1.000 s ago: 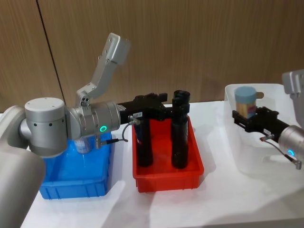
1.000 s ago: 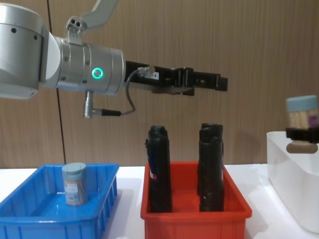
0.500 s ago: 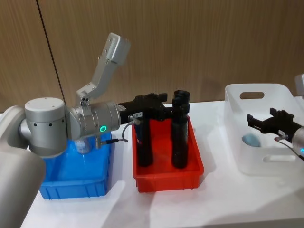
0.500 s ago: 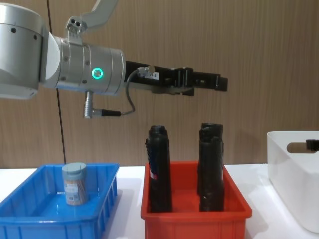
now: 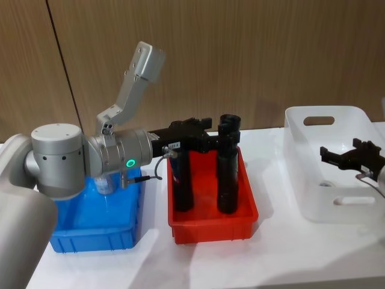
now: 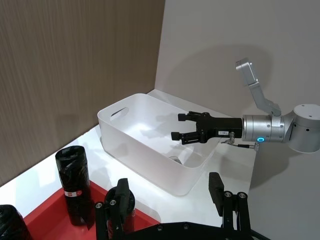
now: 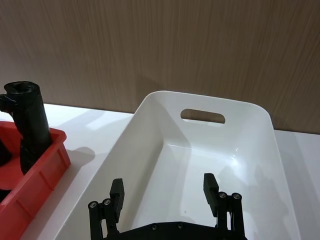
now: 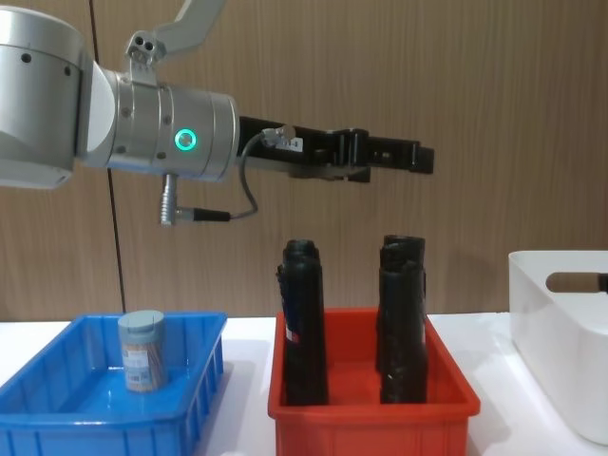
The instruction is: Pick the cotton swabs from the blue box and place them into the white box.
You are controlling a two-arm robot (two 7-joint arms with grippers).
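The left arm reaches out level, a green light glowing at its wrist, and the left gripper (image 8: pixel 418 158) hangs in the air with its fingers spread, nothing between them. The right gripper (image 6: pixel 177 126) — likewise stretched out level from its wrist — has its fingers apart and empty.

The head view looks down from up high at the white surface (image 5: pixel 283 253), with the blue box (image 5: pixel 90 238) on the left, the red bin (image 5: pixel 210 229) in the middle and the white box (image 5: pixel 328 211) on the right. The chest view sits lower and nearer and looks straight across at the same three from the side. The left wrist view looks from above the red bin across to the far-off white box and the right gripper (image 6: pixel 176 126) over it, and the right wrist view looks down from close by, past its own jaws, into that same white box.
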